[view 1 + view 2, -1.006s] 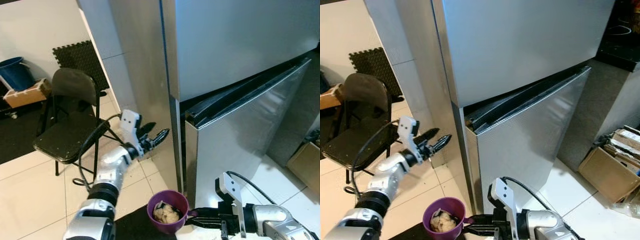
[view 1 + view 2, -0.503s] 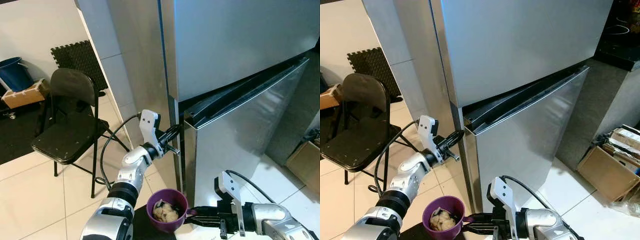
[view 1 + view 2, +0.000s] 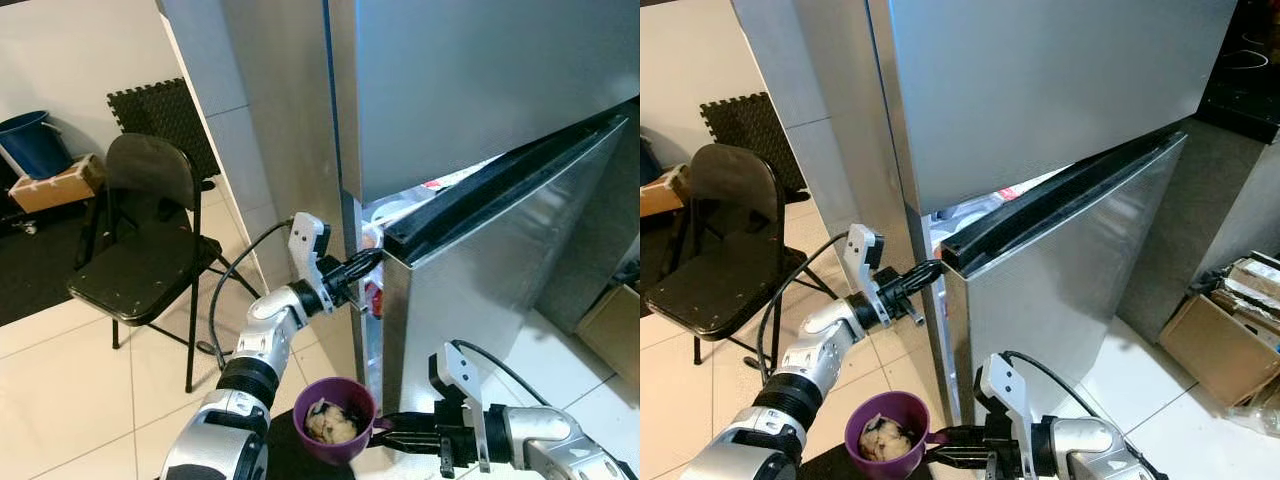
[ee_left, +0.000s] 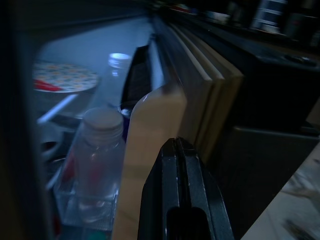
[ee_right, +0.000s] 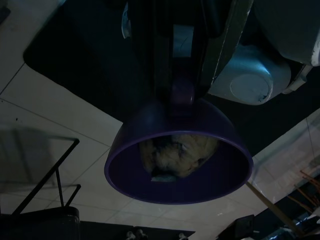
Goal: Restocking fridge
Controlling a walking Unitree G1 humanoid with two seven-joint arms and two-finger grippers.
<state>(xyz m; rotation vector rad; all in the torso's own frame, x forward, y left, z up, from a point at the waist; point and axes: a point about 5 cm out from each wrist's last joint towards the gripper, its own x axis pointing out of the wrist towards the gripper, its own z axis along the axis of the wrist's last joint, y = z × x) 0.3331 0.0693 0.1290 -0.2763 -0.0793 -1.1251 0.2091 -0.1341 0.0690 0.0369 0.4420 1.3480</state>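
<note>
Nearest: right gripper (image 3: 392, 434) low at front, fingers clamped on the handle of a purple cup (image 3: 335, 420). Cup upright, held above the tile floor (image 3: 60, 390), w/ pale crumpled food inside; right wrist view shows the same cup from above, handle pinched betw. the black fingers.

Next: left arm reaches fwd & up to the fridge (image 3: 1040, 100). Left gripper (image 3: 362, 266) at the hinge-free edge of the lower door (image 3: 500, 270), fingertips in the gap betw. door and fridge body. Left wrist view: both fingers (image 4: 182, 200) pressed flat together, nothing betw. them, lying against the door's pale inner edge.

Lower door ajar, a narrow opening on the robot's left side; upper door closed. Through the gap: red & white items on a shelf, detail too small. Left wrist view, inside: clear bottle (image 4: 97, 165) w/ pale cap in a door rack, second capped bottle behind it, a patterned plate further in.

Further left: black folding chair (image 3: 145, 240) on the tiles. Behind it, dark foam mat (image 3: 160, 115) against the wall, blue bin (image 3: 30, 145), cardboard box (image 3: 50, 185). Far right: another cardboard box (image 3: 1225, 335) on the floor.
</note>
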